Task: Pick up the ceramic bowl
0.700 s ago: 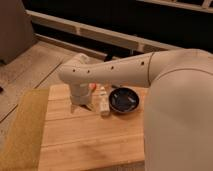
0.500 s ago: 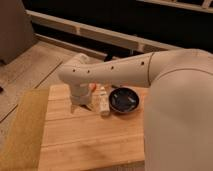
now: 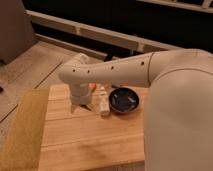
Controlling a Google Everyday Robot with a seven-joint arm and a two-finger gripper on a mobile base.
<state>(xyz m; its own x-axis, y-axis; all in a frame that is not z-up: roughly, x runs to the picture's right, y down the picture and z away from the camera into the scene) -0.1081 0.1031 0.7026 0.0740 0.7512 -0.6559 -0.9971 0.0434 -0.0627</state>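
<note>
The ceramic bowl (image 3: 124, 100) is round, shallow and glossy black. It sits on the wooden table (image 3: 85, 137) near its far right edge, partly under my white arm. My gripper (image 3: 81, 106) hangs from the wrist left of the bowl, low over the table, about a hand's width from the bowl. A small pale bottle (image 3: 103, 101) stands between the gripper and the bowl.
An orange item (image 3: 93, 87) shows behind the wrist. My large white arm (image 3: 175, 100) covers the right side of the view. A yellow-green mat (image 3: 22, 125) lies along the table's left edge. Floor and a dark wall lie beyond.
</note>
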